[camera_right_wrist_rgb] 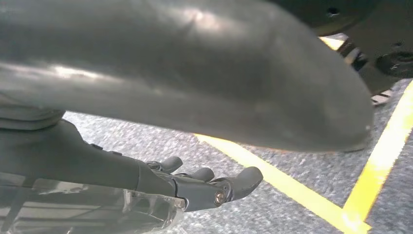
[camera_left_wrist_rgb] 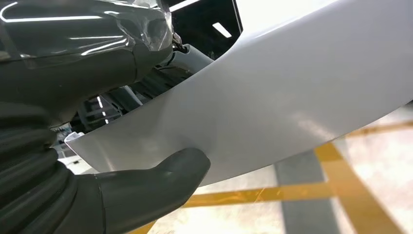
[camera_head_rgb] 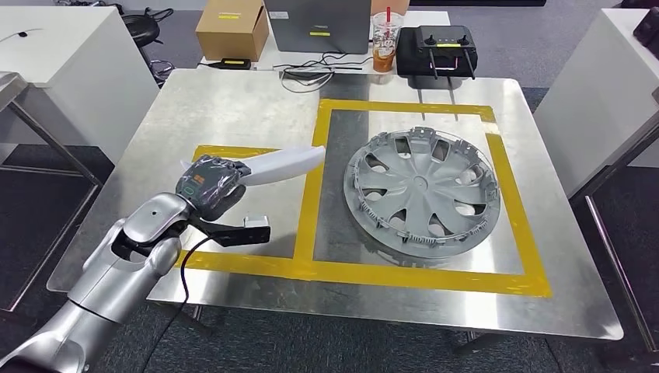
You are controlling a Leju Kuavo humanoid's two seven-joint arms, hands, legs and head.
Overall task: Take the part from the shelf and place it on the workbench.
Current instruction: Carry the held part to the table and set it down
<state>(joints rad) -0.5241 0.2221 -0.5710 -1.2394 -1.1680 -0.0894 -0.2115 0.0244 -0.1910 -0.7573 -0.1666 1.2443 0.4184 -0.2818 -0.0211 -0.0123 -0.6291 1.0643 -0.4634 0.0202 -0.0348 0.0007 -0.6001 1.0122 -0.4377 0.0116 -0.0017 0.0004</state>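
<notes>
My left hand (camera_head_rgb: 208, 189) holds a long white curved part (camera_head_rgb: 281, 165) above the metal workbench (camera_head_rgb: 233, 109), over the left yellow-taped box. The part sticks out to the right, toward the yellow tape line. Up close, the thumb (camera_left_wrist_rgb: 160, 183) presses against the white part (camera_left_wrist_rgb: 272, 97) and the other fingers wrap over its far edge. My right hand (camera_right_wrist_rgb: 204, 187) hangs beside my body above grey carpet, fingers slightly curled and apart, holding nothing.
A grey wheel cover (camera_head_rgb: 423, 193) lies inside the larger yellow-taped square on the right. At the back stand a cardboard box (camera_head_rgb: 231, 29), a laptop (camera_head_rgb: 319, 25), an iced drink cup (camera_head_rgb: 386, 40) and a black controller (camera_head_rgb: 437, 48). White tables flank both sides.
</notes>
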